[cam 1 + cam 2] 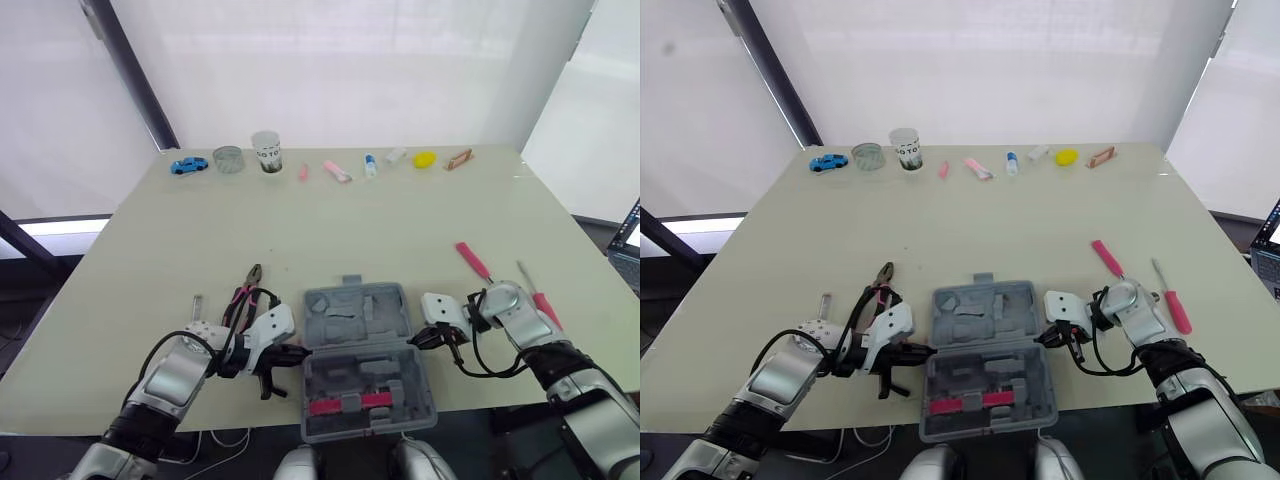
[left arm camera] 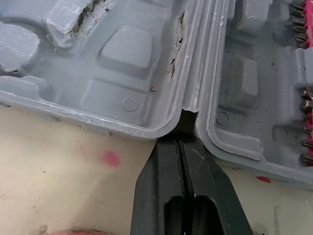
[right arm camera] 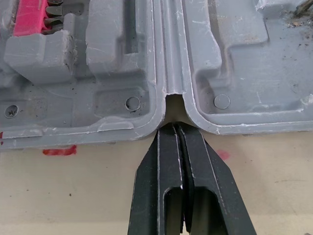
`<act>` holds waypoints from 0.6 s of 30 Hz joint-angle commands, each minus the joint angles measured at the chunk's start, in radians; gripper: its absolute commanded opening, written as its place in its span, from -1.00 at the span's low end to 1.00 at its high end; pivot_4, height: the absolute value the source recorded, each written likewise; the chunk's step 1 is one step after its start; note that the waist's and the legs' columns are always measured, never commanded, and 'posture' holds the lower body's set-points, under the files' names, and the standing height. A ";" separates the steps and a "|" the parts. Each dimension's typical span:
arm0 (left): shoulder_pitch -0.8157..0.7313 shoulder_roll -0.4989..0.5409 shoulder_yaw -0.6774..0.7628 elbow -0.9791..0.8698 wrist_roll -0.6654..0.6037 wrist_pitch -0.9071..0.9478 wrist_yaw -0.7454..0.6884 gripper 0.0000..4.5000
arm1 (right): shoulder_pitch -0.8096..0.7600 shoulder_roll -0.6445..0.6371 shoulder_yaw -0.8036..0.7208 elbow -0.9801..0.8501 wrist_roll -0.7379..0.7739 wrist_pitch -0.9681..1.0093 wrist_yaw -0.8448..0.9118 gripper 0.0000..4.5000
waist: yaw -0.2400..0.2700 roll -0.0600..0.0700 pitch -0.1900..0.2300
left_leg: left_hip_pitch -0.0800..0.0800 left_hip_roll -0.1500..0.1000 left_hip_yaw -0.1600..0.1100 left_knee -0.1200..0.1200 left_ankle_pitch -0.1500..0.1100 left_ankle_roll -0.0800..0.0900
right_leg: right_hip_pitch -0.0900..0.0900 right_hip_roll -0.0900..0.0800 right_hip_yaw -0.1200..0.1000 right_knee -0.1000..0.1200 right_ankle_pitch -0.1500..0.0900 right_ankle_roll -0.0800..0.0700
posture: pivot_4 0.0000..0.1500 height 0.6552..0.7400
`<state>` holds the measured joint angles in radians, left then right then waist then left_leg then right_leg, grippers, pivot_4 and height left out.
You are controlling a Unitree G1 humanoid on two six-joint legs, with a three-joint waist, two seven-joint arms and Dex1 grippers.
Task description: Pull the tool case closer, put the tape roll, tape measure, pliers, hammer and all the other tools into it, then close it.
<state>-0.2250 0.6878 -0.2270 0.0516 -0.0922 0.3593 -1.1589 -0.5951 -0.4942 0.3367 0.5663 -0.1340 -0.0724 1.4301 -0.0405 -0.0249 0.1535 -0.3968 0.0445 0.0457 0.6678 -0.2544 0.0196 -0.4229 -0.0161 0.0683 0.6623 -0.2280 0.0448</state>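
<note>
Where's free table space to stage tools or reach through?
Free: the wide middle of the table, between the far row and the case. Crowded: pliers and left gripper on its left, right gripper and screwdrivers on its right.

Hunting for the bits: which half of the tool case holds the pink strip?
The near half, by the robot; the far half is all grey.

Bright, diffuse light came through the white screens [image 1: 350, 70] across the top of the head views, which were washed out almost to white. The tabletop [image 1: 350, 230] was evenly lit, with faint, soft shadows beside the tool case [image 1: 365, 365]. In the wrist views, gentle shade lay in its moulded recesses.
</note>
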 commanded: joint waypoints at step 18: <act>0.043 0.012 -0.059 -0.034 0.006 0.011 -0.028 -1.00 | 0.066 -0.034 0.056 -0.073 0.020 0.056 0.020 -0.99 | 0.001 0.000 0.000 | 0.000 0.000 0.000 0.000 0.000 0.000 | 0.000 0.000 0.000 0.000 0.000 0.000 | 1.00 1.00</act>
<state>-0.2083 0.6960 -0.2380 0.0288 -0.0927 0.3610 -1.1668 -0.5551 -0.5251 0.3568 0.4927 -0.1063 -0.0253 1.4328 -0.0391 -0.0249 0.1533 -0.3967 0.0444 0.0457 0.6679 -0.2544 0.0198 -0.4225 -0.0162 0.0682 0.6620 -0.2282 0.0449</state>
